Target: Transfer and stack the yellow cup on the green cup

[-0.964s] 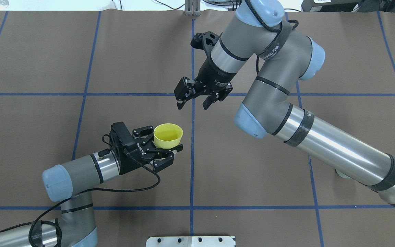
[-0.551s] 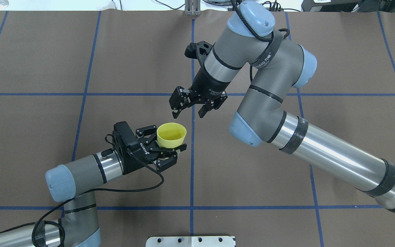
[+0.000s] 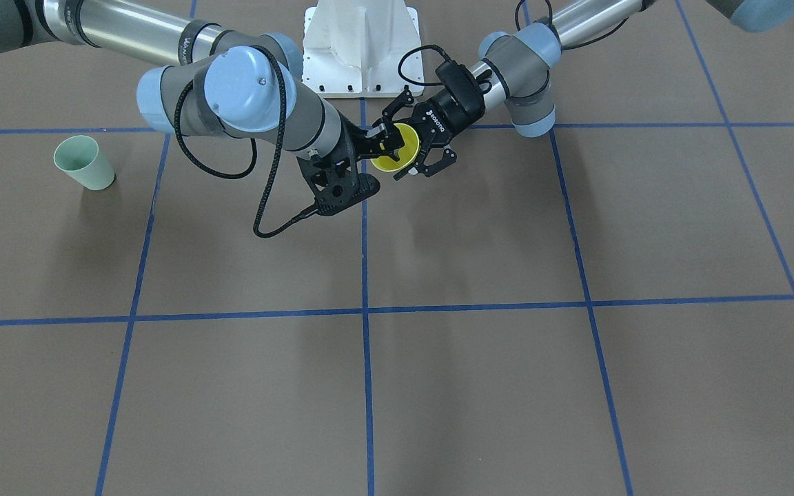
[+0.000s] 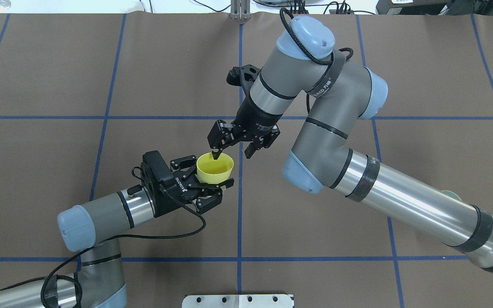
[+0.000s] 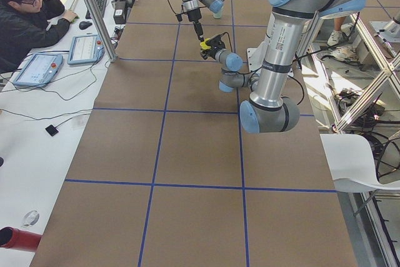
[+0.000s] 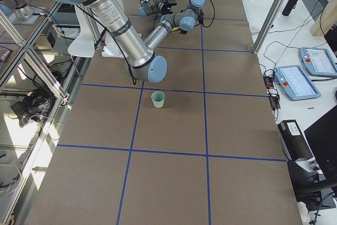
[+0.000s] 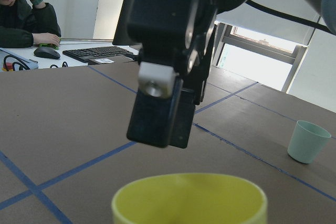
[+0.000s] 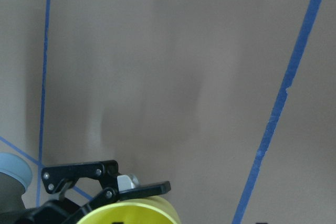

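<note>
The yellow cup (image 4: 215,167) is held upright above the table by my left gripper (image 4: 210,176), which is shut on its wall. It also shows in the front view (image 3: 397,153) and at the bottom of the left wrist view (image 7: 189,200). My right gripper (image 4: 232,153) is open just above the cup. One finger (image 4: 215,153) is over the rim's far side and the other is outside it, toward the right. The green cup (image 3: 83,162) stands upright on the table far on my right side, also in the right side view (image 6: 158,99).
The white robot base plate (image 3: 359,48) is at the table's near edge to me. Blue tape lines (image 4: 240,214) cross the brown table cover. An operator (image 5: 25,17) sits at a desk beyond the table. My right arm's long forearm (image 4: 409,203) spans the right half.
My right gripper has come down and to the left, from well clear of the yellow cup to right over its rim. My left gripper with the cup has shifted slightly right.
</note>
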